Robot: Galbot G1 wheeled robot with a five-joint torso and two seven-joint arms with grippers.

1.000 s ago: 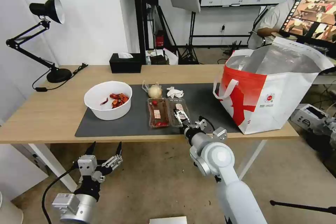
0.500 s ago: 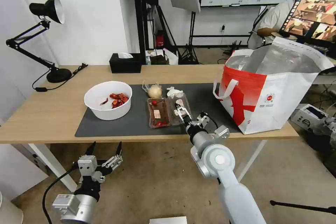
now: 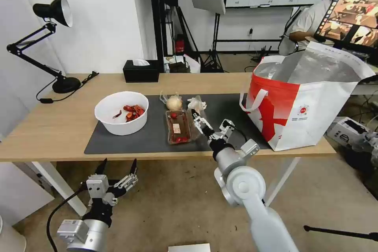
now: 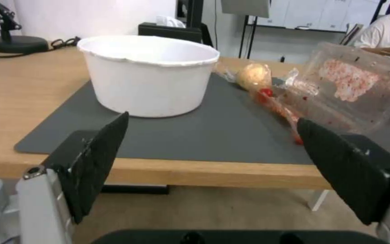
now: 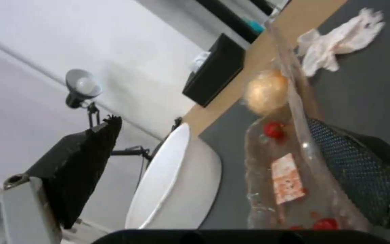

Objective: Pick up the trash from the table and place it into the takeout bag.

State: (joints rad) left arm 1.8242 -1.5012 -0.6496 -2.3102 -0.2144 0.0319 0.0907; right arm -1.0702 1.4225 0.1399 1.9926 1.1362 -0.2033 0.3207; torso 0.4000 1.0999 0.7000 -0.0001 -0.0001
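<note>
The clear hinged tray (image 3: 177,128) lies on the dark mat (image 3: 138,141) of the table (image 3: 59,126). Its right half (image 4: 353,84) is tipped up on edge. My right gripper (image 3: 200,123) is open at that raised half, one finger (image 5: 353,169) pressed against its wall (image 5: 294,112). The white bowl (image 3: 121,112) holds red scraps at the left. The knotted bag (image 3: 173,102) and crumpled tissue (image 3: 196,103) lie just behind the tray. At the table's right end the takeout bag (image 3: 307,102) stands open. My left gripper (image 3: 117,165) hangs open below the front edge.
A black tissue box (image 3: 141,71) and a black desk lamp (image 3: 59,47) stand along the far left of the table. A monitor (image 3: 350,15) and a seated person are behind the bag. The floor in front of the table is bare.
My right gripper has pushed farther over the table and up. The tray's right half, flat a second ago, now stands tilted toward the left half. The left arm has stayed still.
</note>
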